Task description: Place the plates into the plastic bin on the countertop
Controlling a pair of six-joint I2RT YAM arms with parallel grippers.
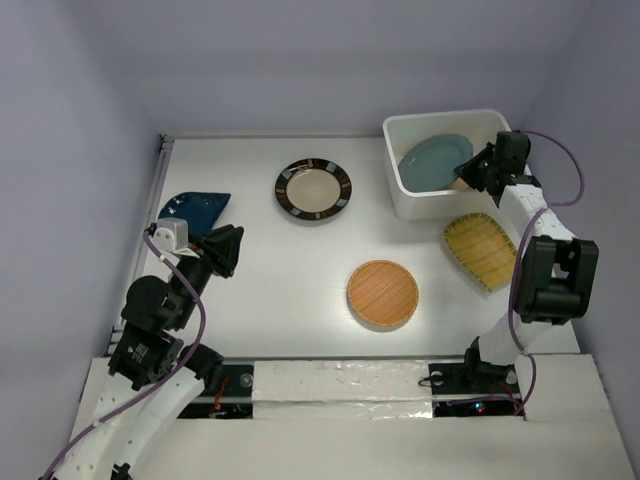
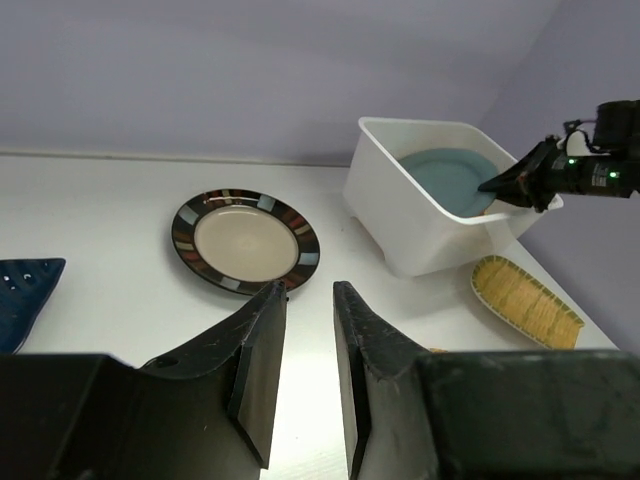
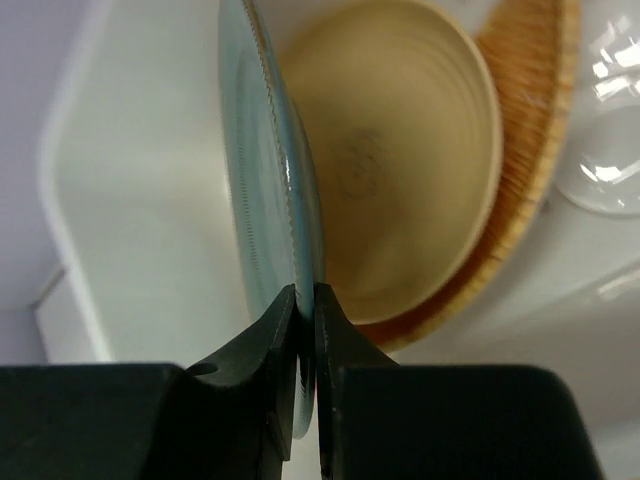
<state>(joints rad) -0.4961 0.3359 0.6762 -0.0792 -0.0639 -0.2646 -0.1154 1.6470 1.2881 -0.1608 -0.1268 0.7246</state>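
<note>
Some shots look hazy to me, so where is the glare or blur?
Top view: bright glare on the countertop around the round woven plate. Right wrist view: the grey-teal plate and yellow plate, very close, look soft. Left wrist view: crisp farther off, its own dark fingers in shadow.

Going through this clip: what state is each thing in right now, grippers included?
grey-teal plate, on edge inside the plastic bin
right gripper, shut on the grey-teal plate's rim
plastic bin, upright, plates inside
yellow plate, flat in bin
woven plate, under yellow plate
left gripper, slightly open, empty
dark-rimmed plate, flat on countertop
blue teardrop plate, flat on countertop
round bamboo plate, flat on countertop
boat-shaped bamboo plate, flat beside bin
</note>
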